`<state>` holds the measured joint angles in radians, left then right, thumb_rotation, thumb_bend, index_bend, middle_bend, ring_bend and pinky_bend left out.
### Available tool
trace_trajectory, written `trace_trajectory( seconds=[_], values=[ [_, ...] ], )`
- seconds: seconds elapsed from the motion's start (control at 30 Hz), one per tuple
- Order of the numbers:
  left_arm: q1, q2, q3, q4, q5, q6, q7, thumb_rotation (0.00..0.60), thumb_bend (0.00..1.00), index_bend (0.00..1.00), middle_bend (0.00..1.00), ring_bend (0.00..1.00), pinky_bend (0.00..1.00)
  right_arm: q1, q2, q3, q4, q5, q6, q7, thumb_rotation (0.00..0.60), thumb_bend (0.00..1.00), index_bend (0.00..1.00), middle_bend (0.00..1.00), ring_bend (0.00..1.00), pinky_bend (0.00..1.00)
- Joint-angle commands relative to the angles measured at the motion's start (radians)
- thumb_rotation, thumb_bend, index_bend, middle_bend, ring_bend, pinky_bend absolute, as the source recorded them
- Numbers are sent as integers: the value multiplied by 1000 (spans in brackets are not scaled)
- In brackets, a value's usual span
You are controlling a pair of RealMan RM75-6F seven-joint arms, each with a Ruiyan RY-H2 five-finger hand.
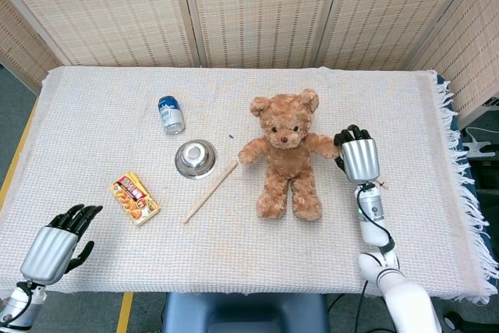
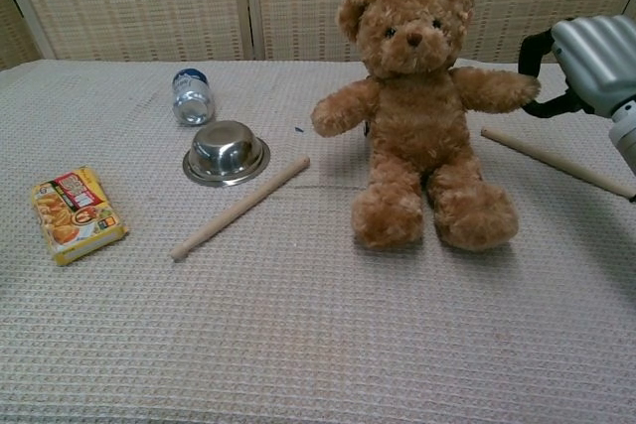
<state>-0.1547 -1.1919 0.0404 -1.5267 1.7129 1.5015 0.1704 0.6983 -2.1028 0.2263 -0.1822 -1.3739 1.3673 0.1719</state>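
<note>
Woven reed screens (image 1: 257, 9) stood behind the counter (image 1: 93, 99), which was covered edge to edge by a pale waffle-weave cloth. The largest thing on it was the brown teddy bear (image 1: 285, 154), sitting upright just to the left of my right hand (image 1: 358, 155). That hand was raised at the bear's outstretched paw, its dark fingers (image 2: 537, 47) curled around the tip of the paw; from the chest view they seemed to touch the fur, though I could not tell whether they truly pinched it. My left hand (image 1: 58, 241) rested far off at the near left corner of the counter, holding nothing, its fingers (image 1: 78, 214) spread and pointing away from me.

Below my right hand a long wooden stick (image 2: 556, 161) lay on the cloth, running off behind the wrist. A second wooden stick (image 1: 211, 191) lay slantwise on the bear's far side, well apart from my right fingers. Just past its upper end sat a small steel bowl (image 1: 195, 158), and beyond that a blue can (image 1: 171, 115) lay on its side. The yellow snack packet (image 1: 136, 198) lay flat, nearest of all to my left fingers, yet apart from them.
</note>
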Motion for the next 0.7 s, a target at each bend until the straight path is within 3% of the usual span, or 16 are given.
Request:
trace_trajectory(
  seconds=[0.03, 0.23, 0.3, 0.37, 0.43, 0.53, 0.6, 0.7],
  values=[
    [0, 0, 0, 0, 0, -1, 1, 600, 389, 136, 183, 158, 369, -8, -3, -7, -2, -4, -9, 3, 600, 222, 599, 520, 324, 484],
    [0, 0, 1, 1, 0, -1, 1, 600, 389, 136, 183, 158, 369, -16, -11, -14, 4, -7, -27, 6, 600, 220, 592, 520, 324, 484],
    [-1, 0, 0, 2, -1, -2, 0, 600, 389, 136, 183, 158, 369, -20, -6, -21, 1, -13, -31, 19, 600, 217, 547, 517, 316, 484],
    [-1, 1, 0, 3, -2, -2, -2, 600, 389, 136, 184, 157, 369, -33, 8, -29, -16, -19, -42, 42, 600, 211, 432, 445, 251, 441],
    [0, 1, -1, 3, -3, 0, -4, 600, 389, 136, 184, 158, 369, -50, 25, -36, -45, -23, -38, 59, 600, 164, 286, 289, 112, 330],
    [-1, 1, -1, 4, -5, -2, -7, 600, 389, 136, 184, 158, 369, -95, 74, -51, -132, -34, -12, 69, 600, 106, 131, 141, 9, 215],
    [-2, 0, -1, 4, -6, -5, -6, 600, 389, 136, 184, 158, 369, -141, 130, -65, -236, -42, 17, 42, 600, 92, 45, 73, 0, 174],
    [-1, 1, -1, 2, -8, -6, -4, 600, 389, 137, 184, 158, 370, -220, 268, -94, -506, -53, 62, -58, 600, 88, 0, 10, 0, 154]
  ],
)
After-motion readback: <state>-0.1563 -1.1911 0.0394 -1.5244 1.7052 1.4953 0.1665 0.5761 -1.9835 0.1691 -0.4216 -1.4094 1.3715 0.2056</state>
